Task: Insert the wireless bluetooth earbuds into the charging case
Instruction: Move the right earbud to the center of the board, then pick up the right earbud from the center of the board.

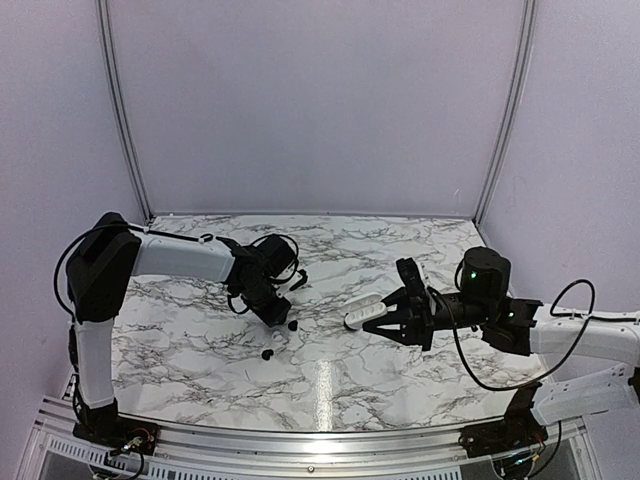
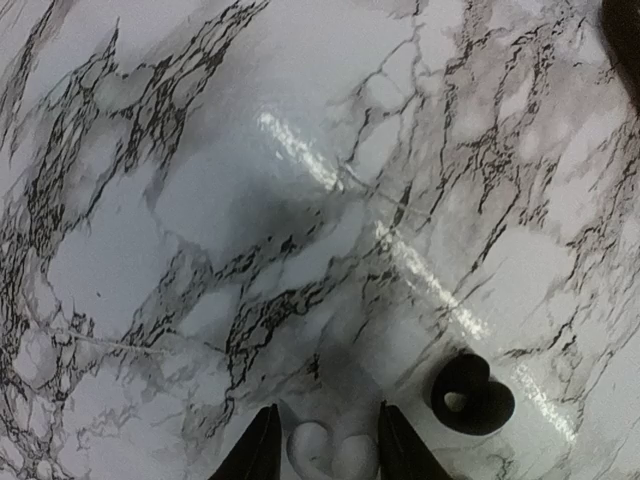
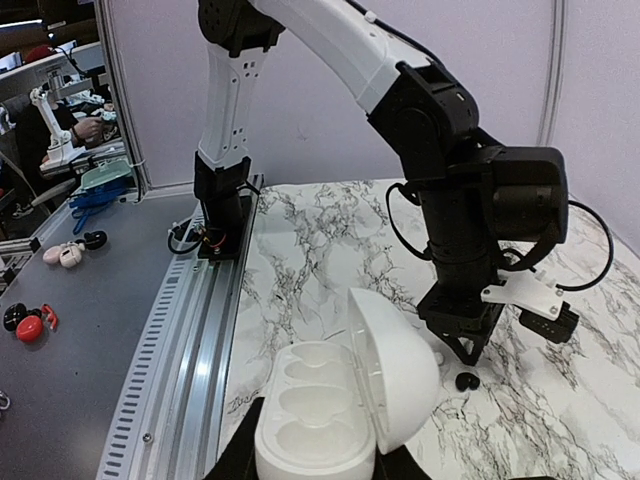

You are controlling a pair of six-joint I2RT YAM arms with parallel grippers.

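Observation:
The charging case (image 3: 320,410) is white here, its lid (image 3: 400,375) swung open and its sockets empty. My right gripper (image 3: 318,465) is shut on its base and holds it above the table (image 1: 362,308). My left gripper (image 2: 325,445) points down at the marble, its fingers standing on either side of a small white earbud (image 2: 330,452) with a thin gap on one side. A black earbud (image 2: 472,395) lies just to the right of those fingers, apart from them. It also shows under the left gripper (image 3: 462,345) as a black earbud (image 3: 466,381).
A second small black piece (image 1: 268,353) lies nearer the front edge. The left arm (image 1: 180,258) reaches across the left half of the marble table (image 1: 330,380). An aluminium rail (image 3: 190,330) runs along the table edge, with a grey bench (image 3: 80,330) beyond it.

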